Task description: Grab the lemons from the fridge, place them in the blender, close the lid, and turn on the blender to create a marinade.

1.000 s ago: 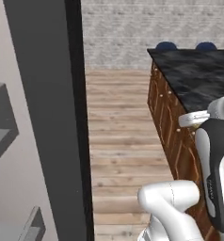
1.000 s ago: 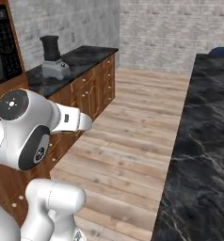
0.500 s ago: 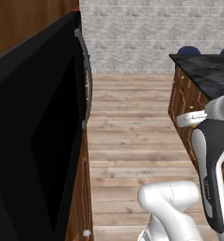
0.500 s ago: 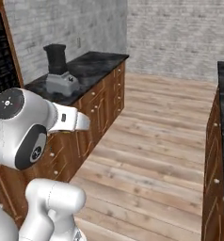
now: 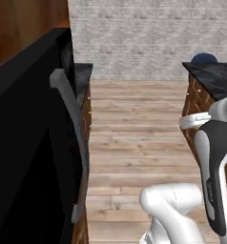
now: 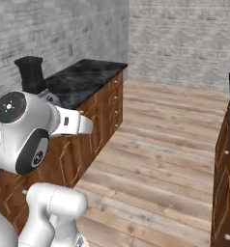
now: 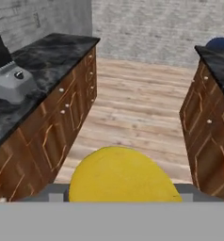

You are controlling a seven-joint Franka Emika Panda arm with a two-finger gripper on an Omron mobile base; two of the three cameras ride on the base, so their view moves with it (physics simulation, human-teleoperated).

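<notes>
We hold a lemon (image 7: pixel 124 175) between wide fingers; the blender (image 7: pixel 8 75) sits ahead and left of it on the table (image 7: pixel 52 52).

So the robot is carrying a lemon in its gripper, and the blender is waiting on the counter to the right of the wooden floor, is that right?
Not quite. The lemon does sit in the gripper, but the blender stands on the dark counter to the left of the wooden floor, as the hand view shows.
</notes>
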